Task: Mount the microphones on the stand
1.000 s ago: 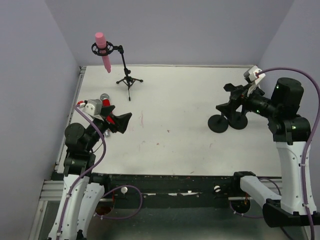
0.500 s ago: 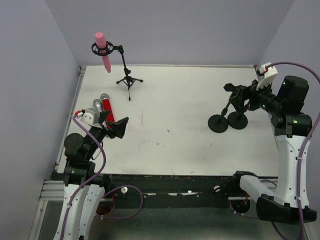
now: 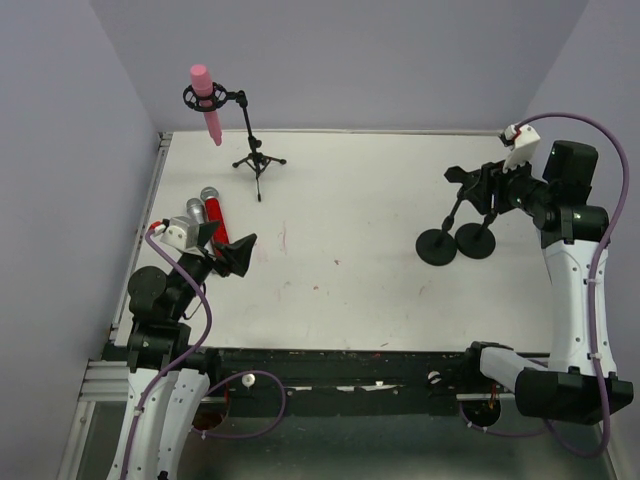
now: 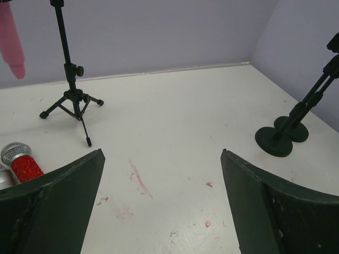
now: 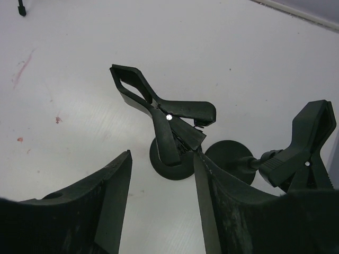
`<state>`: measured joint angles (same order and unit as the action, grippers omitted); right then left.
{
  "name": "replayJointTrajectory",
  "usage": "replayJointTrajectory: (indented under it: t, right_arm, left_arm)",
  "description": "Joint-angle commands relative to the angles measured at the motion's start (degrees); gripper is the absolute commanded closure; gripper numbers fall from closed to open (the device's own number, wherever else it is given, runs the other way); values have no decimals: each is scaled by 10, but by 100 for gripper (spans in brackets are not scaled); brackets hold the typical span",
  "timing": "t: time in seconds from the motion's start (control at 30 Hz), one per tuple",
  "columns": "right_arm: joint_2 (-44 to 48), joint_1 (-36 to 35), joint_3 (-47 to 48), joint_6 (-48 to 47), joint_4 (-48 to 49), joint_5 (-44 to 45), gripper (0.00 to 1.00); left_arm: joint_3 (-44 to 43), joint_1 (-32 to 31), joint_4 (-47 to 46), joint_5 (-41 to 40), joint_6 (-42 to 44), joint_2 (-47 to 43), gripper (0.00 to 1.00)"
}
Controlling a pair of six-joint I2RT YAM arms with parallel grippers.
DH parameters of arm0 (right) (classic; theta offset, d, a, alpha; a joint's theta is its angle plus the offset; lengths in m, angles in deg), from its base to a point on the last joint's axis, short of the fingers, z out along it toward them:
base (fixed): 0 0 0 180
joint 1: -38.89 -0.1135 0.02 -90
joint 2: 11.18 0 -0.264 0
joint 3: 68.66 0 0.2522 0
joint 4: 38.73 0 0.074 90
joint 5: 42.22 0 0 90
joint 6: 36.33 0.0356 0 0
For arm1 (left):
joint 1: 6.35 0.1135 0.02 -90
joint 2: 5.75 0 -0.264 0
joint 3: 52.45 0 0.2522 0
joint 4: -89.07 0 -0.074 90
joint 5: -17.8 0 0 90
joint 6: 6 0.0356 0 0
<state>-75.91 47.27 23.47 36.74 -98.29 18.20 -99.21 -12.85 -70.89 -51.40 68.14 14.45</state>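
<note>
Jaws apart, empty on left gripper (image 4: 161,154), poised beside red microphone (image 3: 215,216) and, apparently, silver-grey microphone (image 3: 195,211). Pink microphone (image 3: 205,100) hangs in tripod stand (image 3: 257,160). Right gripper (image 5: 162,157) likewise spread above clip stands (image 5: 177,111), likely to steady one.

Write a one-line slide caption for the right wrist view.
Open right gripper above one clip stand, a second stand beside it, on the white table.

Even, soft overhead light, faint shadows, no glare; wrist views blur slightly at their near edges.
</note>
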Motion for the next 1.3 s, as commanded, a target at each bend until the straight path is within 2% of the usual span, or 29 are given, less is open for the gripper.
replayJointTrajectory:
  t: [0.0,0.2,0.5,0.53,0.6,0.73,0.8,0.87,1.27]
  right_arm:
    - [1,4,-8,-10,24,-2,49]
    - [-9,3,-7,-10,32,-9,50]
    - [-13,4,-2,24,26,28,46]
    - [-11,3,-3,28,24,29,44]
    - [-7,4,-4,27,23,34,27]
    - [2,3,-2,3,19,47,8]
    - [-1,4,5,-27,10,46,2]
    - [-7,3,20,-83,-16,24,0]
    - [-129,4,196,-427,-190,-93,0]
  left_arm:
    - [-2,-4,3,-12,5,-2,1]
    - [-2,-4,4,-14,6,-2,1]
    - [-4,-4,5,-15,7,-1,1]
    - [-4,-4,5,-15,6,-1,1]
    - [-3,-4,4,-15,6,-1,1]
    - [-3,-4,6,-15,7,-1,1]
    - [-3,-4,5,-15,7,-1,1]
    - [-3,-4,5,-15,6,-1,1]
    - [-5,-4,7,-17,7,1,1]
